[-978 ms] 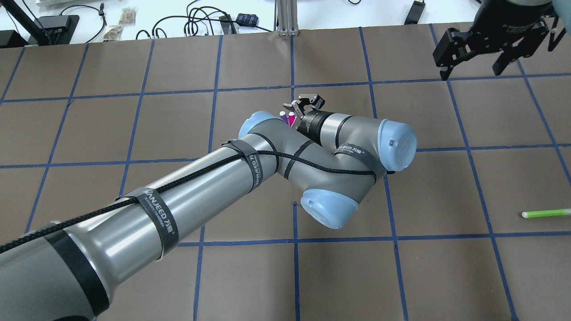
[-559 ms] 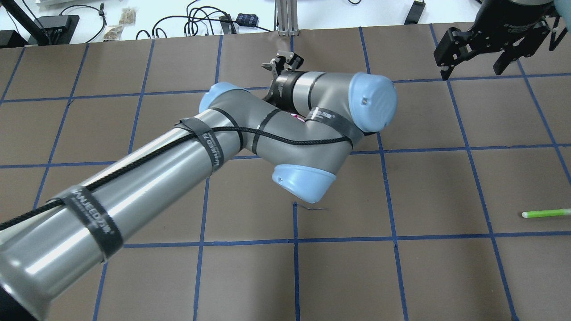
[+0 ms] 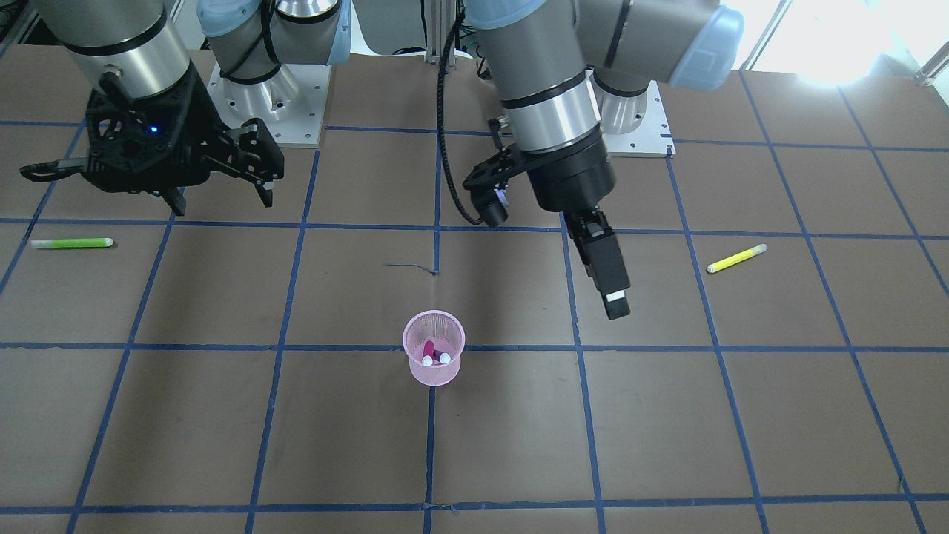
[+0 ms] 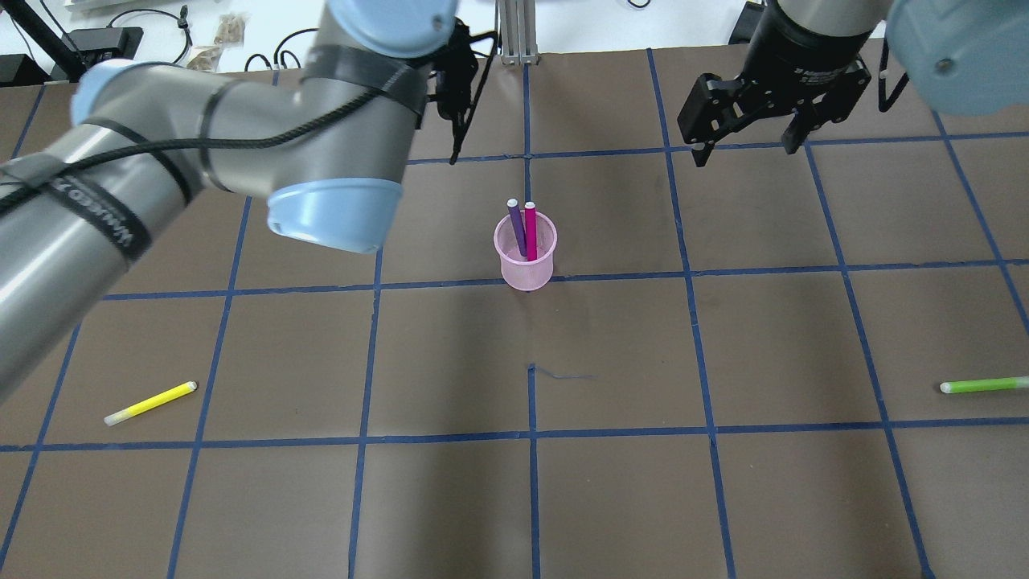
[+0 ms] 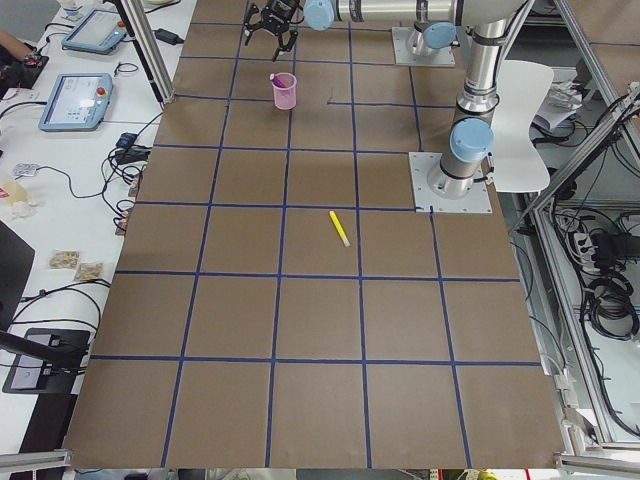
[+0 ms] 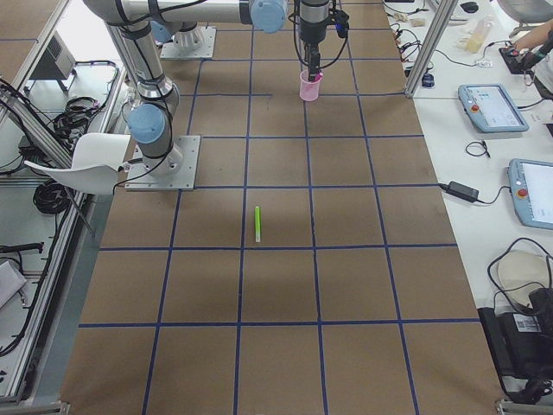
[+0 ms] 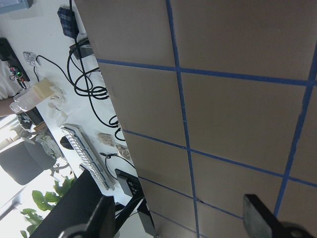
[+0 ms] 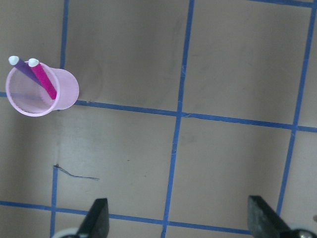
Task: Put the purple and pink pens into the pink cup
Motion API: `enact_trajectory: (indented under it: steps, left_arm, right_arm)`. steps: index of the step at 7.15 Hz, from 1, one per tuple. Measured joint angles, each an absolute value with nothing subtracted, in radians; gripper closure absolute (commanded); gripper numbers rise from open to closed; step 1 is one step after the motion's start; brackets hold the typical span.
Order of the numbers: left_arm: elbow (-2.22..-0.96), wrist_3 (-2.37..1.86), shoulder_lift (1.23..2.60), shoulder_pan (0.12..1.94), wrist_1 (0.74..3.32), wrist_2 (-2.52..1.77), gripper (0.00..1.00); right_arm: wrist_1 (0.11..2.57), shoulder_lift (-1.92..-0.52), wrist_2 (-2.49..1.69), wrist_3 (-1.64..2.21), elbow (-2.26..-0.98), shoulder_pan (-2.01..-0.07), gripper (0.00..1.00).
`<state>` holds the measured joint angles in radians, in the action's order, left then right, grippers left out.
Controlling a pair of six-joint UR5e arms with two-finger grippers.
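The pink mesh cup (image 4: 526,265) stands upright near the table's middle. It holds the purple pen (image 4: 516,229) and the pink pen (image 4: 530,227) side by side, their white tips up. The cup also shows in the front view (image 3: 434,363) and the right wrist view (image 8: 42,91). My left gripper (image 4: 456,141) is open and empty, raised behind and to the left of the cup; its fingers (image 7: 260,215) stand wide apart. My right gripper (image 4: 744,149) is open and empty, raised behind and to the right of the cup.
A yellow pen (image 4: 150,402) lies on the mat at the front left. A green pen (image 4: 985,385) lies at the right edge. Cables and devices (image 4: 354,36) sit on the white bench beyond the far edge.
My left arm has swung up and away to the back left, uncovering the cup with both pens in it. My right gripper has shifted left, nearer the middle.
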<state>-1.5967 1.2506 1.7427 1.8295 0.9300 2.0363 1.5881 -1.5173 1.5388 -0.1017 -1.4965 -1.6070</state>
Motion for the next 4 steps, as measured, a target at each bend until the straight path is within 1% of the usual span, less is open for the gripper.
enact_trajectory:
  steps: [1, 2, 4]
  left_arm:
    - [-1.598, 1.203, 1.707, 1.754, 0.957, 1.928, 0.10]
    - [-1.601, 1.111, 1.677, 1.692, 1.001, 1.840, 0.04]
    - [-1.608, 0.771, 1.623, 1.631, 1.129, 1.754, 0.00]
  right_arm:
    - [1.589, -1.511, 1.541, -0.098, -1.490, -1.609, 0.00]
    - [1.586, -1.507, 1.543, -0.091, -1.488, -1.596, 0.00]
    - [1.583, -1.505, 1.556, -0.090, -1.488, -1.572, 0.00]
